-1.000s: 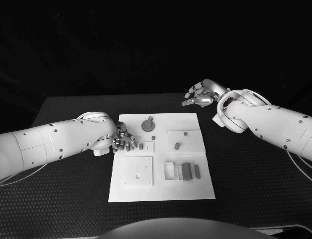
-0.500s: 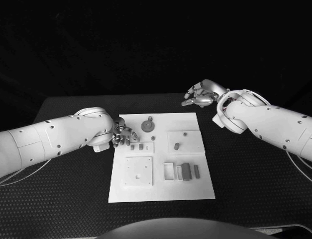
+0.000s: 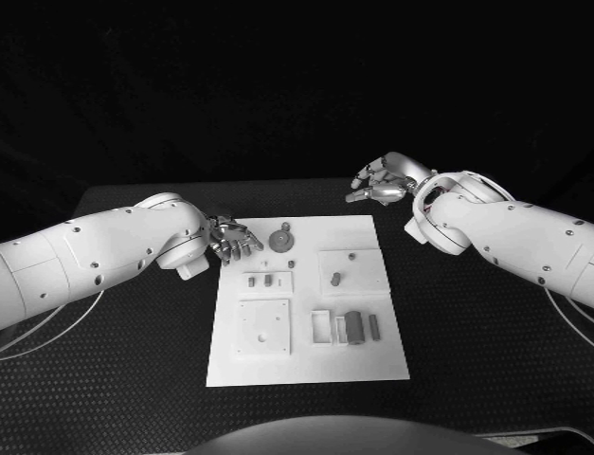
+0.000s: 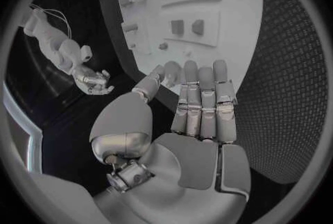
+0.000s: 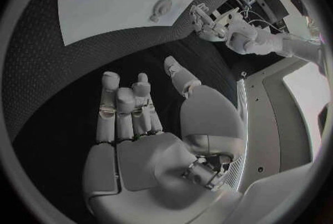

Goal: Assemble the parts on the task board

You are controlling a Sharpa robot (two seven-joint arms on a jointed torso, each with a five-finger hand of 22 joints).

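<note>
1. I've got the left hand (image 3: pixel 234 239) over the task board's (image 3: pixel 311 360) far-left corner, fingers straight and slightly apart, palm bare, nothing held; wrist view confirms it (image 4: pixel 197 118).
2. Right hand (image 3: pixel 383 180) sits off the board, above the black tabletop (image 3: pixel 488 332) past the far-right corner, fingers loosely spread, nothing in it; same in its wrist view (image 5: pixel 139 124).
3. Task board lies flat mid-tabletop.
4. Parts on board: round part w/ tab (image 3: pixel 283 239) near far edge, just beside the left fingertips; two small pegs (image 3: pixel 260 281) in the left-middle recess; one peg (image 3: pixel 336 278) in the right-middle square; dark blocks (image 3: pixel 355 326) in the slotted area near the front-right.
5. Square plate w/ holes (image 3: pixel 264 327) front-left.
</note>
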